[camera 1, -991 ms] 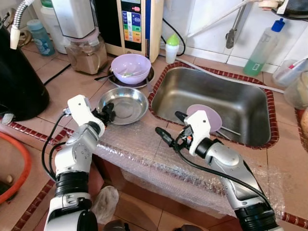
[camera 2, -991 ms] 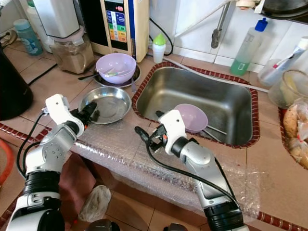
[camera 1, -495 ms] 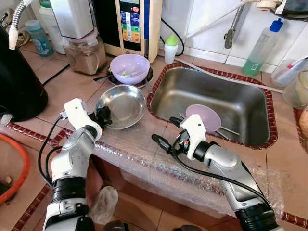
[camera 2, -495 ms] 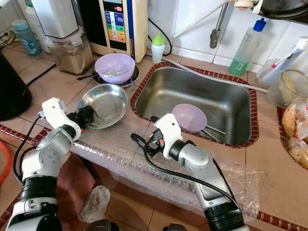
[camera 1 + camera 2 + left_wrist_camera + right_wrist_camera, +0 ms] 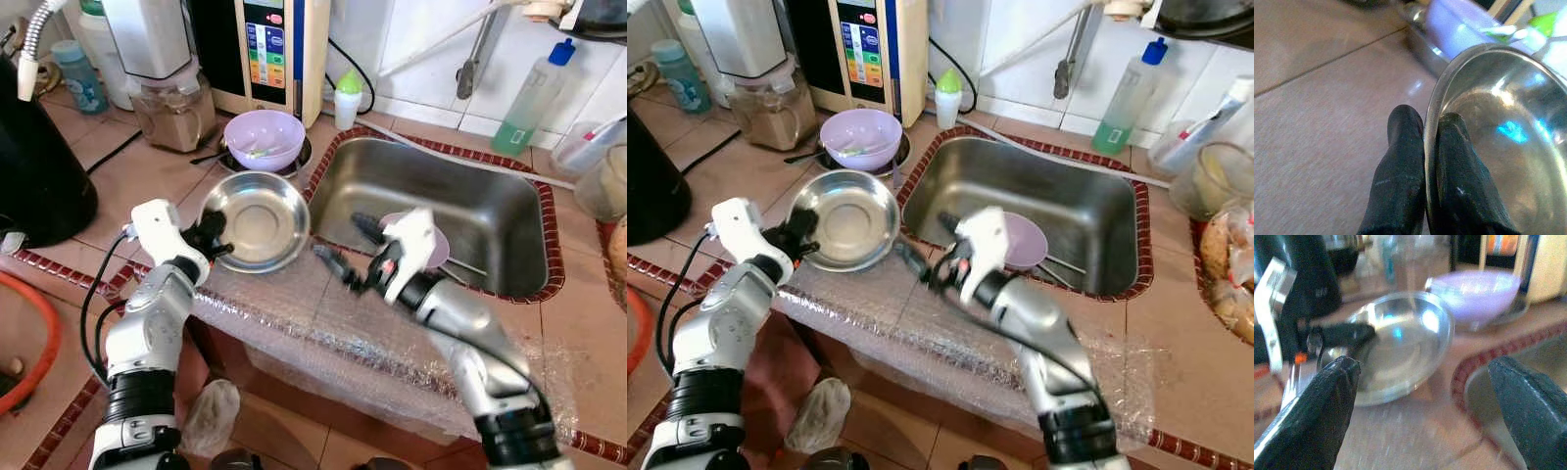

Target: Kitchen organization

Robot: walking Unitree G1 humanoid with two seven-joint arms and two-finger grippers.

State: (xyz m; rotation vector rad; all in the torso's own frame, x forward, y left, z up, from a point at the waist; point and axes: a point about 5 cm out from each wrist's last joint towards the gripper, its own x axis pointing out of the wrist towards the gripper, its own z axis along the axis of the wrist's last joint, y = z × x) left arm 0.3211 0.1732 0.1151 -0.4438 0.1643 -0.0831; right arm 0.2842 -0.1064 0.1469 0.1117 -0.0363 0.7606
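A shiny steel bowl is tipped up off the tiled counter, its rim pinched by my left gripper, which is shut on it; the left wrist view shows both fingers clamped on the rim of the steel bowl. My right gripper hovers open and blurred at the sink's near-left corner, just right of the bowl; its wrist view looks at the steel bowl between wide-spread fingers. A lilac bowl sits behind on a steel plate. Another lilac bowl lies in the sink, partly hidden by my right arm.
A blender jar with brown powder, a microwave oven and a green-capped bottle line the back. A soap bottle stands behind the sink. A black vessel is at left. Bubble wrap covers the counter's front edge.
My left gripper has lifted and tilted the steel bowl toward the sink. My right gripper has risen from the bubble wrap and moved closer to the bowl.
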